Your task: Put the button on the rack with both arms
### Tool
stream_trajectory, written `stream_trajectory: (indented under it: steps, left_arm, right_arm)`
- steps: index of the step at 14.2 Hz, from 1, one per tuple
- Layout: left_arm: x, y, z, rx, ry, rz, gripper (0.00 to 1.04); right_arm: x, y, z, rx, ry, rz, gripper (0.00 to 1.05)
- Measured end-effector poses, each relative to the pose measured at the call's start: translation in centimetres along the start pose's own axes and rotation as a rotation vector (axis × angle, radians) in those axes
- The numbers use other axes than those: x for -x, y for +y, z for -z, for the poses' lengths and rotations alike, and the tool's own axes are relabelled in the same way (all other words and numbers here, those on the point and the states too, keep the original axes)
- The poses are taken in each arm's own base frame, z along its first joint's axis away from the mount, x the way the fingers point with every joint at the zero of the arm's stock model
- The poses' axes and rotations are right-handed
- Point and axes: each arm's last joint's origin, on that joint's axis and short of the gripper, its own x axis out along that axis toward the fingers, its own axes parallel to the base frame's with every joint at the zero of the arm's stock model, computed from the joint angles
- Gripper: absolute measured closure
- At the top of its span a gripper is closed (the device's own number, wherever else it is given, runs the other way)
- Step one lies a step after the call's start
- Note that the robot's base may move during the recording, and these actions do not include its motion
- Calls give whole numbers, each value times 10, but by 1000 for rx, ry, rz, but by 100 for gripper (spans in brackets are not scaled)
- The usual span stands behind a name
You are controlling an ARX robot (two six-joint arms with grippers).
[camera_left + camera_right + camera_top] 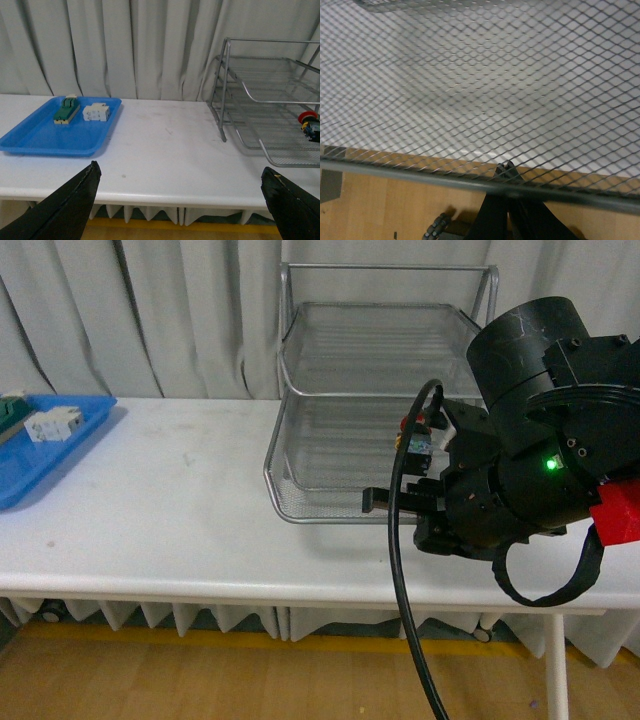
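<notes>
The button (415,435), with a red cap on a dark body, sits in a lower tier of the silver wire rack (290,390), partly hidden by my right arm. The left wrist view shows it at the rack's right side (309,123). My right gripper (372,500) is shut and empty, with its tips at the rack's front rim, left of and below the button. In the right wrist view the shut tips (505,169) show behind the mesh (470,90). My left gripper (182,210) is open and empty, back in front of the table, far from the rack (260,85).
A blue tray (60,440) at the table's far left holds a white blocky component (96,112) and a green-and-cream component (66,110). The white table (180,500) runs between tray and rack. Grey curtains hang behind. A black cable (400,570) hangs from my right arm.
</notes>
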Motion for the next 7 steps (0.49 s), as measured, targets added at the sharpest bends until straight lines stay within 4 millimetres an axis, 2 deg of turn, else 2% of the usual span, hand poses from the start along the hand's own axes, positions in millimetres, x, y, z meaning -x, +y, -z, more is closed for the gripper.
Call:
stream_trajectory:
  steps: [2,5,7]
  left_arm:
    - [0,0,0,0,0,0,7]
    - [0,0,0,0,0,0,7]
    - [0,0,0,0,0,0,7]
  right_arm:
    - [-8,-10,-5,1,15,27,103]
    - [-7,-22,-36,3,-45,38,103]
    - [-14,-32,-53,6,-69,53,103]
